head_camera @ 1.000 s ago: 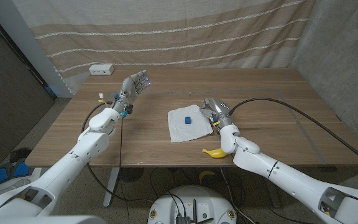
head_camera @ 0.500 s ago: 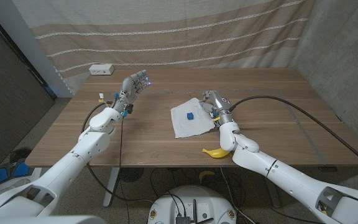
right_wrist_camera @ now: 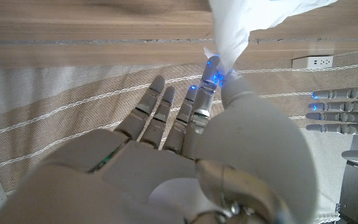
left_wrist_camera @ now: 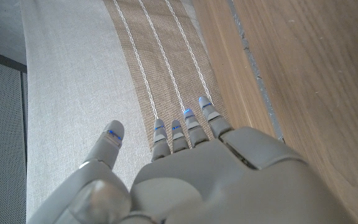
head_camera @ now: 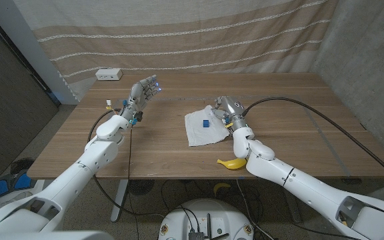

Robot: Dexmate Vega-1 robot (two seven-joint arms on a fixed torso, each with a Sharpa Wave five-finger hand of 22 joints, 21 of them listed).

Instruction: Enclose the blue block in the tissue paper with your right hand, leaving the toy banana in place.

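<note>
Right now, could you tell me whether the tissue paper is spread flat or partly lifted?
Partly lifted: the right hand pinches one corner of the tissue paper off the table, while the rest lies spread under the blue block.

- The right hand (head_camera: 225, 109), at frame centre, pinches the lifted far-right corner of the white tissue paper (head_camera: 204, 130).
- A small blue block (head_camera: 206, 123) sits on the tissue.
- A yellow toy banana (head_camera: 230, 163) lies at the wooden surface's (head_camera: 299, 127) near edge.
- The left hand (head_camera: 143, 91), upper left, is raised with fingers apart.

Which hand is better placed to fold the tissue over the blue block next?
Right hand: it pinches the tissue paper corner beside the blue block. Left hand hangs open, well apart.
</note>
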